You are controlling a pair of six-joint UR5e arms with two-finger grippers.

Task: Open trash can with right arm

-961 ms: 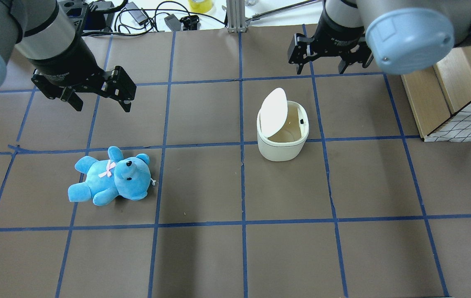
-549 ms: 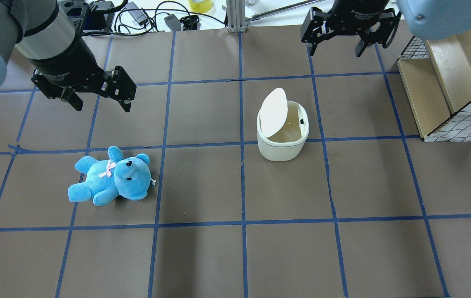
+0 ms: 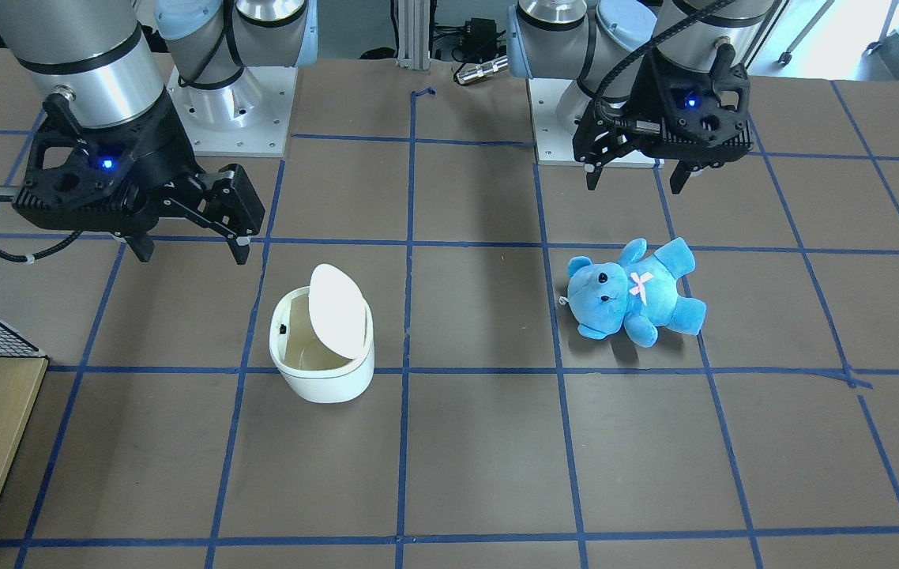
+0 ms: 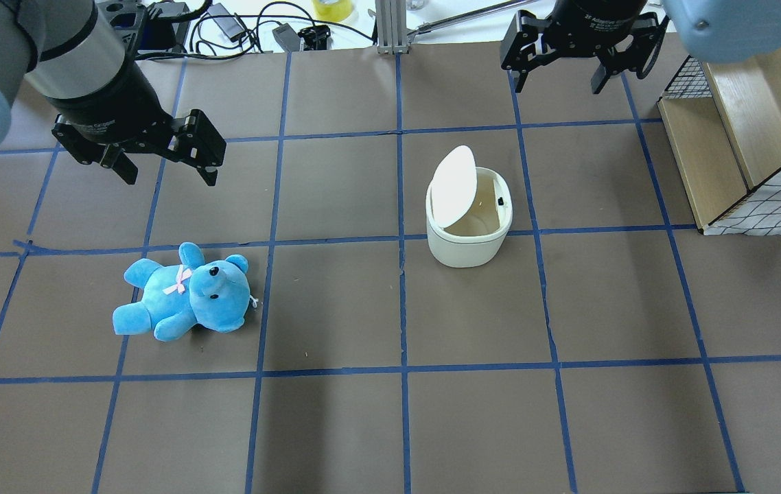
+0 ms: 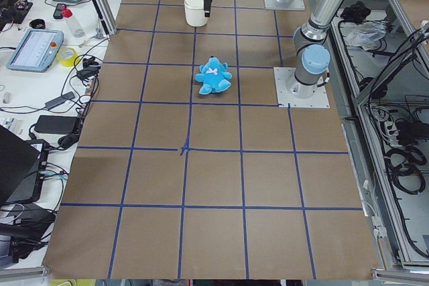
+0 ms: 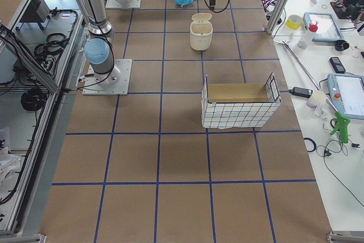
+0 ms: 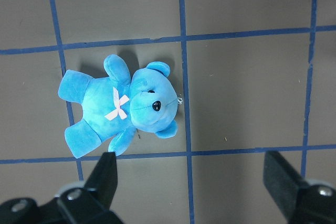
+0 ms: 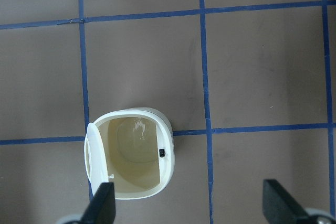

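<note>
— Looking down from overhead, we find the trash can (image 4: pixel 467 248) right of centre, standing on the brown table (image 4: pixel 335 309), its base just below a blue tape line (image 4: pixel 335 239). How does its lid sit?

— We see the lid (image 4: pixel 453 184) tipped up on the can's left side, nearly upright, so the cream inside shows. A small black part (image 4: pixel 501 200) sits on the inner right wall.

— And the right gripper?

— We place the right gripper (image 4: pixel 556 81) at the top edge, right of centre, well apart from the can and touching nothing. Its jaws are spread wide and empty. From its own wrist camera we see the fingertips (image 8: pixel 101 205) at the two bottom corners, and the can's open mouth at the lower left.

— The left gripper?

— We have the left gripper (image 4: pixel 171 173) at the upper left, likewise spread and empty. The blue teddy bear (image 4: pixel 184 302) lies face up below it in the frame, clear of it.

— Anything else?

— We note a wire-and-wood basket (image 4: pixel 740 130) at the right edge.
</note>
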